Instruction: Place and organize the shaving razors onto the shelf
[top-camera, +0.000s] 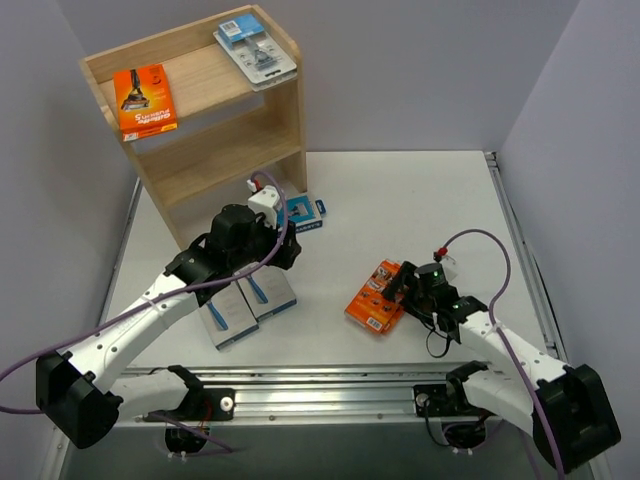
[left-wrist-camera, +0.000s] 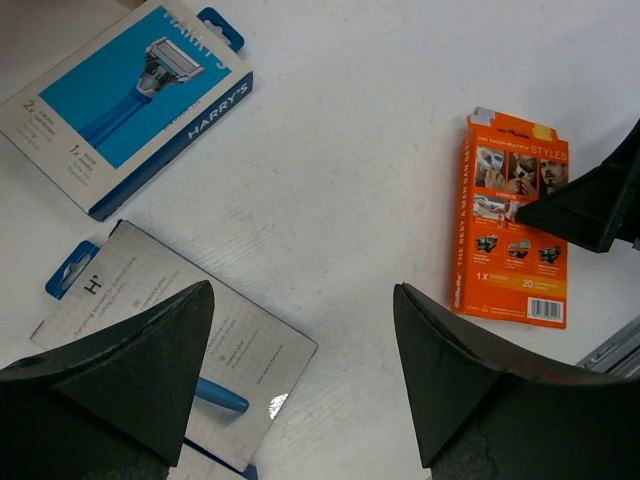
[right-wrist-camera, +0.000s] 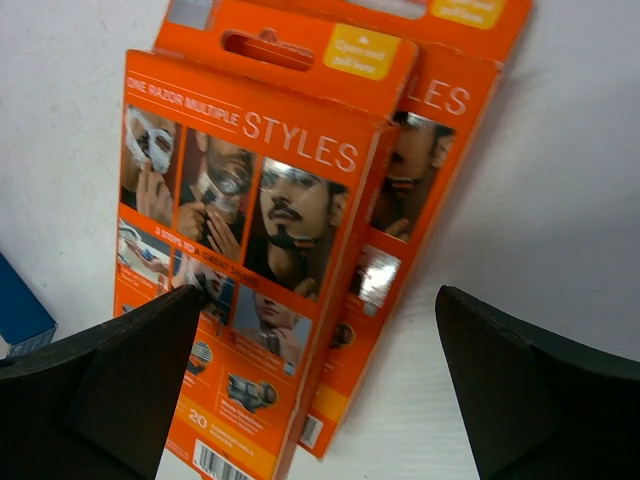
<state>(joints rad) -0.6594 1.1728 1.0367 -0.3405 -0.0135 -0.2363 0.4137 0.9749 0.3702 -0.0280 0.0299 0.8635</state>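
Right gripper (right-wrist-camera: 320, 300): jaws spread wide over two stacked bright orange cardboard razor boxes (right-wrist-camera: 270, 250), lower centre-right of the overhead view; it has hold of nothing.
Left gripper (left-wrist-camera: 302, 300): jaws wide apart and empty, above grey-and-blue razor boxes (top-camera: 245, 308) at lower centre-left.
Risk, double pick: the orange boxes overlap askew, so closing could pinch both or skid the upper one off.
Risk, flat packs: they lie flat on the white table (top-camera: 420, 200), so fingertips may slip past the thin edges.
Shelf: light wooden two-tier shelf (top-camera: 290, 110), upper left; its top carries one orange box (top-camera: 145, 100) and a clear blister pack (top-camera: 255, 50) at the right front rim.
Room: bare wood shows between those two, and no pack shows on the lower tier. The left arm (top-camera: 150, 310) stands between the orange pair and the shelf.
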